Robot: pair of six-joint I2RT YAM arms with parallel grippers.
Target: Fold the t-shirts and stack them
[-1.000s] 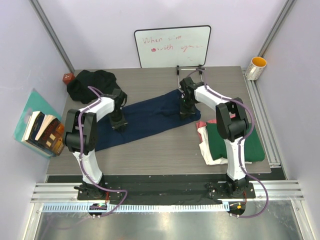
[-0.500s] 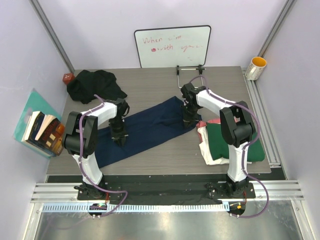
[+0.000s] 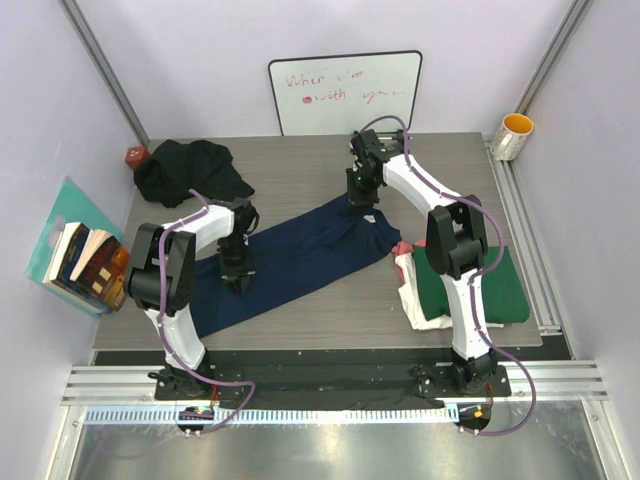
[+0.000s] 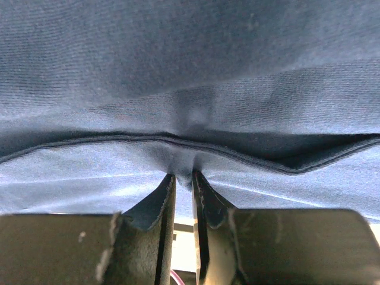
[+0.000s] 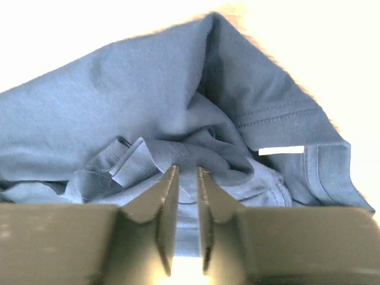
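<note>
The navy t-shirt (image 3: 300, 245) lies slantwise across the middle of the tabletop (image 3: 330, 315). The left gripper (image 4: 181, 173) has its jaws pinching the hem. The right gripper (image 5: 185, 168) has its jaws slightly apart at the collar, holding nothing. Best to grip the collar firmly, then fold evenly.

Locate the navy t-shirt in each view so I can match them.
Top external: navy t-shirt lies diagonally across mid-frame.
Left wrist: it fills the frame, with the hem seam running across.
Right wrist: bunched heap beyond the fingertips, white label at right.
Shared landmark: left hand on its near-left part, right hand at its far-right end.
</note>
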